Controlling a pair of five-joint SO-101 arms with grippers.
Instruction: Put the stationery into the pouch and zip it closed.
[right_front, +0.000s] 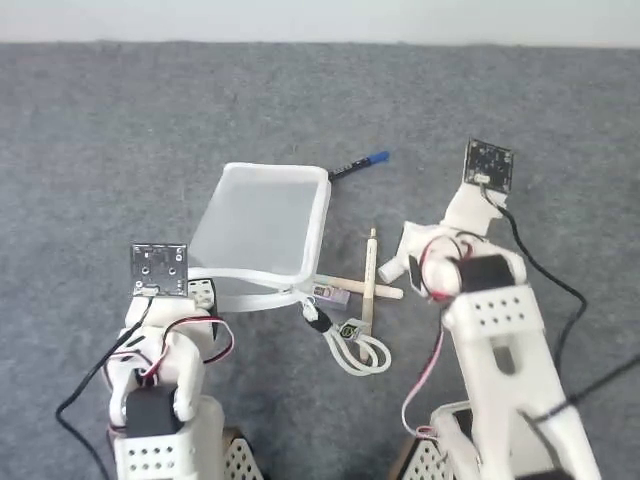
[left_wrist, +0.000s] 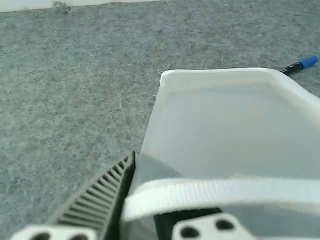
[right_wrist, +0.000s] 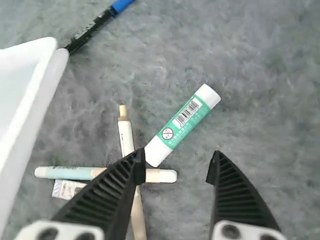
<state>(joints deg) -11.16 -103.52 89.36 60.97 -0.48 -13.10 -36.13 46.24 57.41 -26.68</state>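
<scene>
A translucent white pouch (right_front: 258, 218) (left_wrist: 225, 120) lies open in the middle of the grey felt. My left gripper (right_front: 203, 290) (left_wrist: 150, 217) is shut on its near edge, with the white zip band (left_wrist: 225, 192) running across its fingers. My right gripper (right_front: 405, 262) (right_wrist: 177, 157) hangs open over a white glue stick (right_wrist: 182, 125) with a green label; one fingertip (right_wrist: 136, 159) is by the stick's lower end. Two cream pens (right_front: 369, 280) (right_wrist: 126, 137) lie crossed beside it. A black pen with a blue cap (right_front: 357, 164) (right_wrist: 97, 19) rests at the pouch's far corner.
A small purple-labelled packet (right_front: 331, 295) (right_wrist: 64, 189) lies by the crossed pens. A white cord loop (right_front: 362, 354) with a tag sits on the felt nearer the arms. The felt mat (right_front: 100, 150) ends at a pale strip along the far edge.
</scene>
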